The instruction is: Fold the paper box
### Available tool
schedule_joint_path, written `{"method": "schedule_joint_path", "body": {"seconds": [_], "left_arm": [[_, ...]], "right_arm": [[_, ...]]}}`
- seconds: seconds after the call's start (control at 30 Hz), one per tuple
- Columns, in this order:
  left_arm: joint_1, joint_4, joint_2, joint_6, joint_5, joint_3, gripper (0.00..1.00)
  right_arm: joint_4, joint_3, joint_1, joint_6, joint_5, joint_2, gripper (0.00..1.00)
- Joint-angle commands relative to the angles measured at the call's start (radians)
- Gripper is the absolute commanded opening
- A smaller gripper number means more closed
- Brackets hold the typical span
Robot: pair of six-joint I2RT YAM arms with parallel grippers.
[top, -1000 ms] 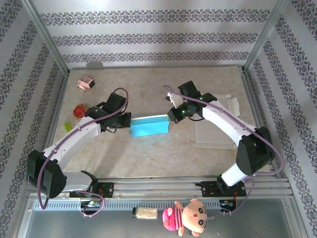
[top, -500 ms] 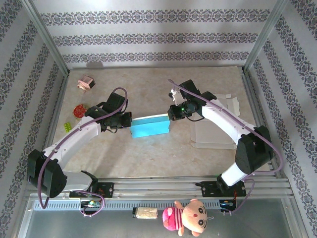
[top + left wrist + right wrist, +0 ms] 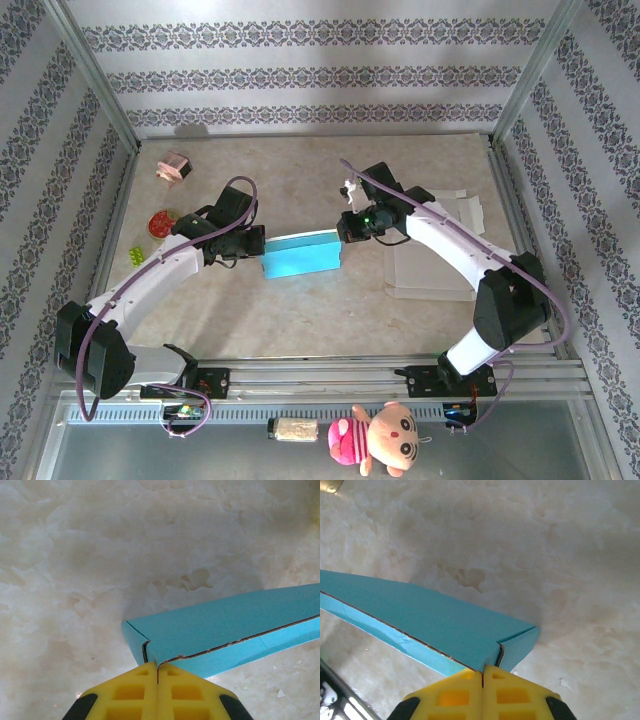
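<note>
The blue paper box (image 3: 300, 255) lies closed in the middle of the table, its lid down with a thin seam along the long side. My left gripper (image 3: 255, 243) is shut, its yellow fingertips (image 3: 145, 672) pinching the box's left corner (image 3: 150, 647). My right gripper (image 3: 345, 232) is shut too. Its tips (image 3: 492, 672) pinch the right corner of the box (image 3: 435, 620), where a small gap shows at the side flap. A thin cardboard edge sits between each pair of fingers.
A flat white cardboard sheet (image 3: 430, 270) and another white piece (image 3: 465, 208) lie under and behind the right arm. A pink object (image 3: 173, 167), a red one (image 3: 160, 224) and a green one (image 3: 136, 255) sit far left. A plush toy (image 3: 385, 440) lies below the rail.
The right gripper has closed the last bit and edged slightly left against the box's corner. The box nudged a little left. The left arm has stayed put.
</note>
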Motion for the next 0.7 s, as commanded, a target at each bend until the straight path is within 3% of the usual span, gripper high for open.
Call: {"method": "schedule_joint_path", "body": {"seconds": [0.0,0.37,0.57,0.67], "left_arm": [[-0.009,0.066,0.009,-0.045,0.093,-0.022,0.0],[-0.009,0.074,0.014,-0.095,0.123,-0.072,0.0],[-0.01,0.072,-0.013,-0.106,0.097,-0.142,0.07],[-0.009,0.081,-0.047,-0.11,0.101,-0.156,0.16]], "right_arm": [[-0.007,-0.053,0.049,-0.061,0.046,0.012,0.05],[0.013,-0.081,0.078,-0.06,0.069,0.004,0.05],[0.019,-0.082,0.081,-0.062,0.071,-0.008,0.08],[0.015,-0.077,0.082,-0.056,0.069,-0.028,0.11]]}}
